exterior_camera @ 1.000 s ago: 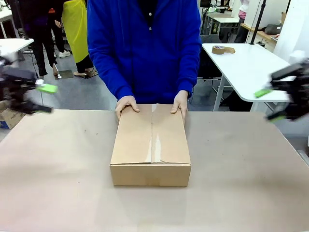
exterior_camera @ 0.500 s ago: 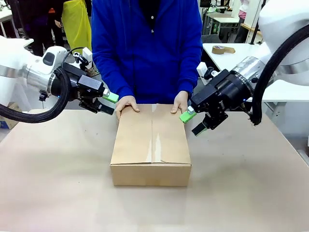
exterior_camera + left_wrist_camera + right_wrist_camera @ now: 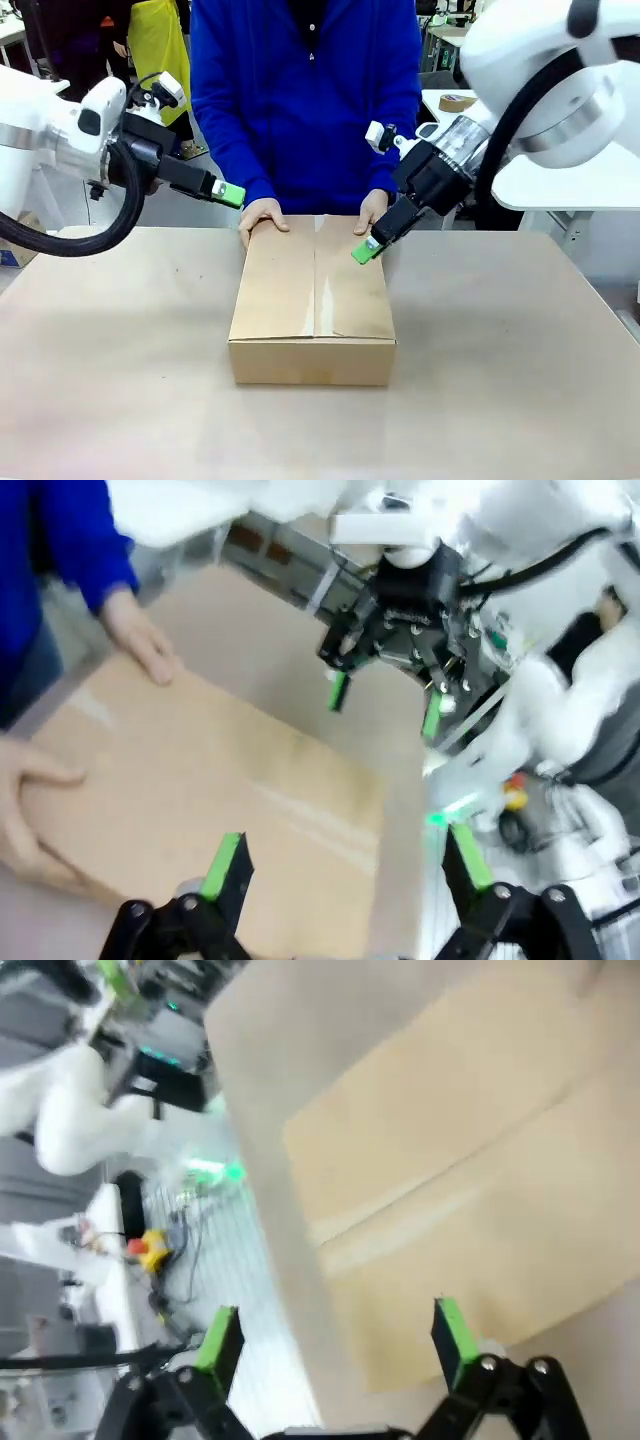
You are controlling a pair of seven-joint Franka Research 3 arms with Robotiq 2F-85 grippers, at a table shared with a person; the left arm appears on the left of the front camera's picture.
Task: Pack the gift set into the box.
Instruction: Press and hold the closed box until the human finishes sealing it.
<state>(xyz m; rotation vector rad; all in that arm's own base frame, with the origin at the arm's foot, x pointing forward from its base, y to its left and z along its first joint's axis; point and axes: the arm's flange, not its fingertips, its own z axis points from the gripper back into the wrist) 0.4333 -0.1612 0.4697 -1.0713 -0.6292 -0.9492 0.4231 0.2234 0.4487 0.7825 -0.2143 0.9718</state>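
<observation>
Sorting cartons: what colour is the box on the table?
Plain brown; the box shows best in the front view.

The left pincer [image 3: 345,870] hung with its green-padded fingers [image 3: 224,865] spread wide and nothing between them. Just beyond and below its tips lay the closed brown cardboard carton [image 3: 230,770], with a pale seam running across its shut top flaps. To the pincer's left, the person's near hand [image 3: 25,800] rested on the carton's edge. The far hand [image 3: 140,645], coming from a blue sleeve [image 3: 60,540], touched the carton farther ahead. Straight ahead, near the carton's far edge, the right pincer [image 3: 384,705] pointed downward with its green pads apart. The tan surface [image 3: 250,620] stretched behind it. In the wrist views, everything but each pincer's own fingers was smeared by motion blur.
</observation>
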